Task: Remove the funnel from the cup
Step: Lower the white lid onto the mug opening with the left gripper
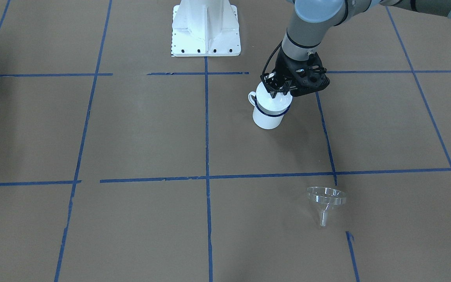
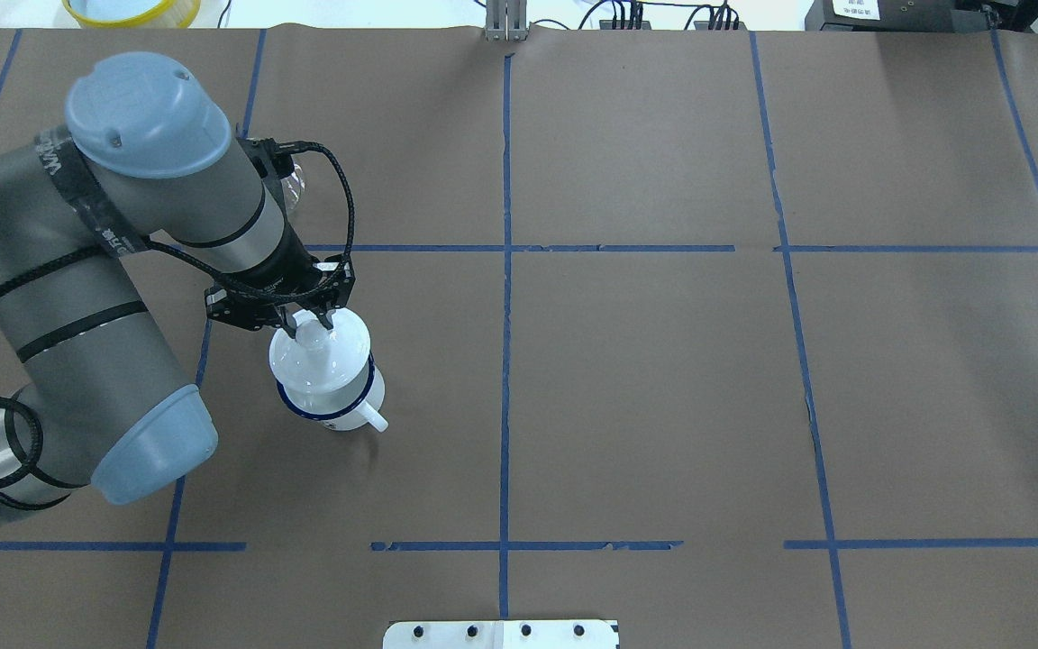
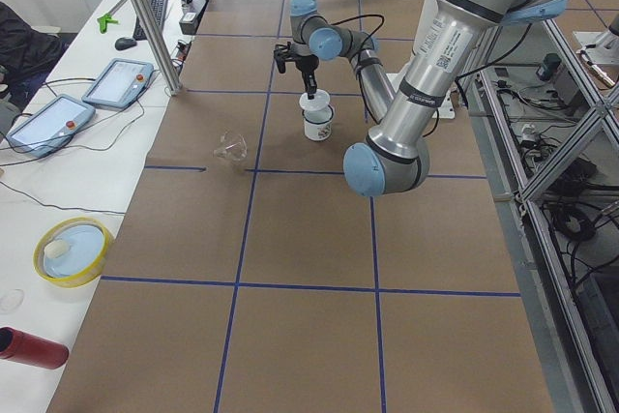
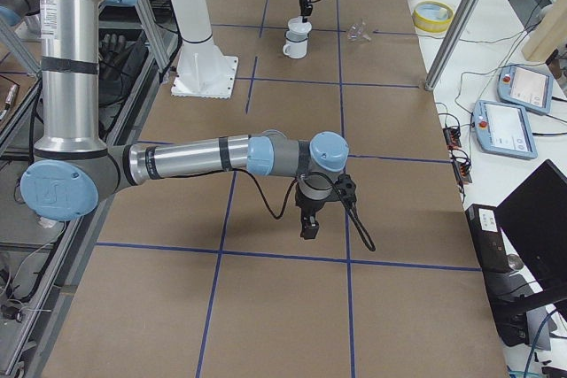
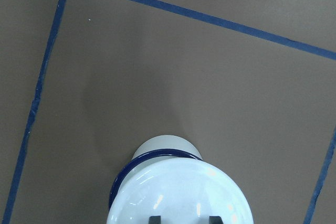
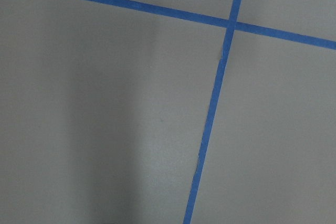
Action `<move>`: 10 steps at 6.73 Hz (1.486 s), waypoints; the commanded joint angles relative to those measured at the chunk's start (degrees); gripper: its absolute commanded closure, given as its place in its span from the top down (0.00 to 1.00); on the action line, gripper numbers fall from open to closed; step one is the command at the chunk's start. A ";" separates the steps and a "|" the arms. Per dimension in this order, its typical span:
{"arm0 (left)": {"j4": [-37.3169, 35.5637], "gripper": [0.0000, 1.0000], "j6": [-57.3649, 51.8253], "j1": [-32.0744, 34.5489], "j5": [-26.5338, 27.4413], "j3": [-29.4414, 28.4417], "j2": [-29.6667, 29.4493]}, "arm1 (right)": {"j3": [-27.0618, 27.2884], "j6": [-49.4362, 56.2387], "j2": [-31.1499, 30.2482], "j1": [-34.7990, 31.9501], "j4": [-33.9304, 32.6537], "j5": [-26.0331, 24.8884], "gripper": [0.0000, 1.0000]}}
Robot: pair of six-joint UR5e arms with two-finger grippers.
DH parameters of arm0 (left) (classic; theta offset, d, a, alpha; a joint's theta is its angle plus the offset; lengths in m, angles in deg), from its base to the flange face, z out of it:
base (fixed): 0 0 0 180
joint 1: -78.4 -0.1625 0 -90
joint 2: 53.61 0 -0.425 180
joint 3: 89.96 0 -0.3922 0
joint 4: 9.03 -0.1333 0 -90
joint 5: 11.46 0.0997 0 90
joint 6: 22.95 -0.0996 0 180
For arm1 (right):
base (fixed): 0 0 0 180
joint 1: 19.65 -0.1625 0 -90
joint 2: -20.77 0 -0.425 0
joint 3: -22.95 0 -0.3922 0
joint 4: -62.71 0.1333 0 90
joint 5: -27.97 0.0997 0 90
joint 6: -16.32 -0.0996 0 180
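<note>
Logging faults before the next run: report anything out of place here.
The clear plastic funnel lies on its side on the brown table, apart from the white enamel mug with the blue rim. A round white lid hangs just above that mug, the left claw closed on its top.

Readable text: none.
Left arm dark band: pale lettering, too blurred to read.

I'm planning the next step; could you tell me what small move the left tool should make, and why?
Probably lower the left tool, closed on the lid, to set it on the cup: the funnel already lies on the table, apart from the cup, which the lid does not yet close.
</note>
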 commanded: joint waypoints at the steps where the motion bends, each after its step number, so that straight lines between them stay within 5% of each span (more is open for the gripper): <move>1: 0.57 0.00 0.28 -0.38 0.81 -0.10 0.59 | 0.00 0.00 0.00 0.00 0.00 0.00 1.00; 10: 2.59 0.00 0.01 -1.53 0.46 -0.45 2.44 | 0.00 0.00 0.00 0.00 0.00 0.00 1.00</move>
